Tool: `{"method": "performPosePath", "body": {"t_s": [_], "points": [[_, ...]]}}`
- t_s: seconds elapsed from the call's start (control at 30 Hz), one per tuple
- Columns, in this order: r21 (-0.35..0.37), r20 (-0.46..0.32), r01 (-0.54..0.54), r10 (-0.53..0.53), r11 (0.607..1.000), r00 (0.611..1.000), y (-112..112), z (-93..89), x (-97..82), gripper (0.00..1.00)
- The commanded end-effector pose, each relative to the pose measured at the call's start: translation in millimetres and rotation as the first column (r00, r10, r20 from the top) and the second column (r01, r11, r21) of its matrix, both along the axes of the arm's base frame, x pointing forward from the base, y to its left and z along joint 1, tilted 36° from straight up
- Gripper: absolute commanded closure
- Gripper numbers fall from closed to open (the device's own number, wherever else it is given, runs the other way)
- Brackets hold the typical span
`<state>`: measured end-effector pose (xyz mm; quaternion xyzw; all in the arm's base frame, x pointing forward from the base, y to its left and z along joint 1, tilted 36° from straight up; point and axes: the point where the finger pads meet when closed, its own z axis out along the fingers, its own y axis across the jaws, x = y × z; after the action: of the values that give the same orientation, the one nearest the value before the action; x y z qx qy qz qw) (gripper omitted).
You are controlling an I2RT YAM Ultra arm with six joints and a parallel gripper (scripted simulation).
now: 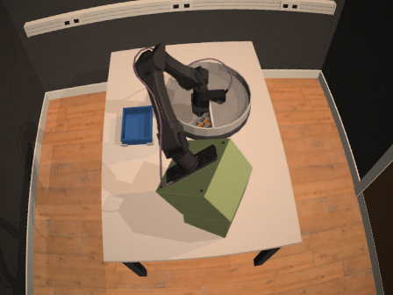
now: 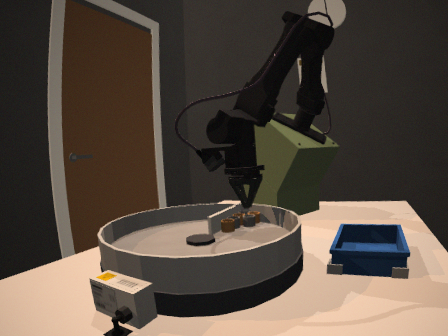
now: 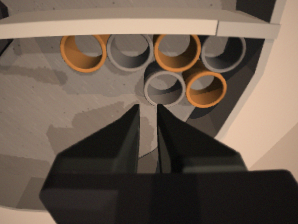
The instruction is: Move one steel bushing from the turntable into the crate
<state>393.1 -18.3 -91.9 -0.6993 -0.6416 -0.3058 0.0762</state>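
Six bushings (image 3: 165, 87) sit clustered on the turntable (image 2: 200, 270): three grey steel, three orange. The gripper (image 3: 148, 116) hangs just above them, fingers nearly together, holding nothing. One blue crate (image 2: 370, 250) stands right on the bench (image 2: 425, 310).

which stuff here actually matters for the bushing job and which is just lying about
Part of the job:
- grey steel bushings, three
- turntable
- blue crate
- gripper, nearly shut, holding nothing, above the bushings

Just there:
- orange bushings, three
- small labelled box in front of the turntable
- green pedestal
- door
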Motion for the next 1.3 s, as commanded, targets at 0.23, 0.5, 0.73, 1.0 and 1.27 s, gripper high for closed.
{"method": "performPosePath", "body": {"t_s": [0.23, 0.5, 0.73, 1.0, 1.27], "points": [[-0.023, 0.015, 0.019, -0.019, 1.0, 1.0, -15.5, 5.1, 6.3, 0.87], [-0.021, 0.01, 0.022, -0.022, 1.0, 1.0, -15.9, 4.0, 5.6, 0.87], [-0.021, 0.011, 0.022, -0.022, 1.0, 1.0, -16.0, 4.1, 5.8, 0.87], [-0.021, 0.011, 0.022, -0.022, 1.0, 1.0, -16.0, 4.1, 5.8, 0.87], [-0.021, 0.011, 0.022, -0.022, 1.0, 1.0, -16.0, 4.1, 5.8, 0.87]]}}
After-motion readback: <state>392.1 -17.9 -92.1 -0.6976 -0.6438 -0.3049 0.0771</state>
